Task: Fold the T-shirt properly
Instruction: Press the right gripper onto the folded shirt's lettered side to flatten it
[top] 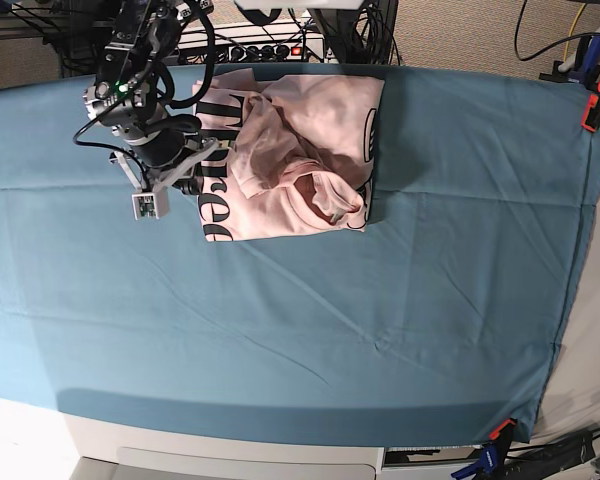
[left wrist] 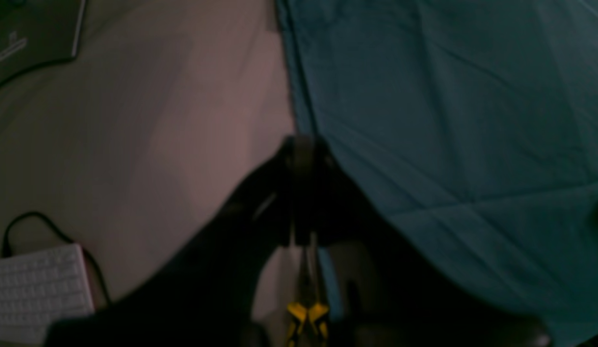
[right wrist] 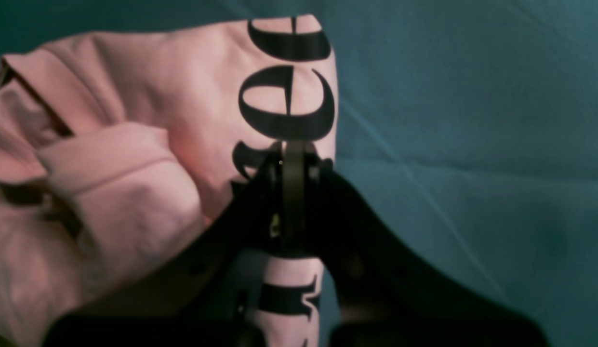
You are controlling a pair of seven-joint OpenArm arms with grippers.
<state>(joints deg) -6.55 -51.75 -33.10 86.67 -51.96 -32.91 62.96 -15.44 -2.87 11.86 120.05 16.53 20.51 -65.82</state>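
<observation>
The pale pink T-shirt [top: 300, 150] lies crumpled and partly folded at the far middle of the table, with black lettering along its left edge. In the right wrist view the T-shirt [right wrist: 149, 96] fills the left half. My right gripper [top: 202, 152] sits at that lettered edge, and its jaws [right wrist: 294, 147] are shut and empty above the printed fabric. My left gripper [left wrist: 303, 142] is shut and empty. It hangs over the side edge of the teal table cloth [left wrist: 448, 120] and is out of the base view.
The teal cloth [top: 280, 320] covers the whole table. Orange clamps [top: 592, 105] hold it at the right edge. Cables and electronics [top: 250, 40] stand behind the far edge. Beside the table, on the beige floor, are a white keyboard [left wrist: 36, 289] and a dark laptop [left wrist: 29, 38].
</observation>
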